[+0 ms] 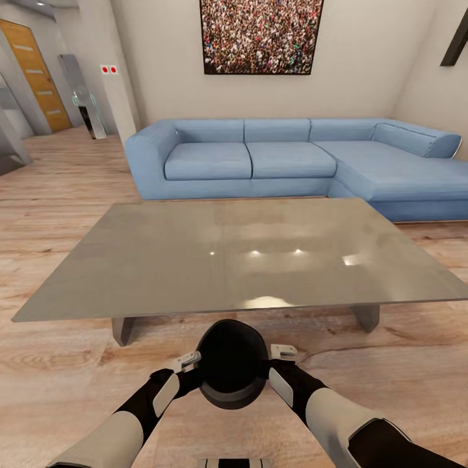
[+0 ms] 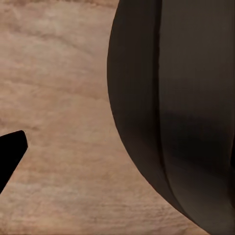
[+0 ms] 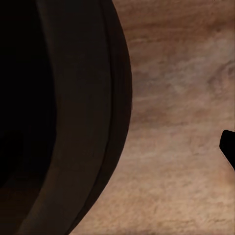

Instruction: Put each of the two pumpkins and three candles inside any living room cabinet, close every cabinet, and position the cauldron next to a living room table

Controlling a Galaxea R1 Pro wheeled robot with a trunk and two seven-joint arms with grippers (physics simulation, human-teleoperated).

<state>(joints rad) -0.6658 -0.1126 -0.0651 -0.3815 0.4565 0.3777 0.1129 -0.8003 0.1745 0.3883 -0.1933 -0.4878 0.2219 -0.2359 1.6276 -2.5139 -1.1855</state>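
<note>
- The left gripper (image 1: 188,361) presses against the cauldron (image 1: 232,364) at its nine o'clock side, and the right gripper (image 1: 282,353) meets it at three o'clock; I cannot tell how wide either pair of fingers is parted.
- The black pot sits squeezed between the two arms, low above the wooden floor (image 1: 58,364), just short of the near edge of the table (image 1: 234,257).
- From the left wrist camera the cauldron's curved wall (image 2: 176,112) looms over floorboards; the right wrist camera catches its rim and dark inside (image 3: 58,112).
- The grey table top is glossy with ceiling-light glints.
- Beyond it, at twelve o'clock, stands a blue corner sofa (image 1: 286,159), a crowd picture (image 1: 260,36) on the wall above.
- At ten o'clock is an orange door (image 1: 36,75).
</note>
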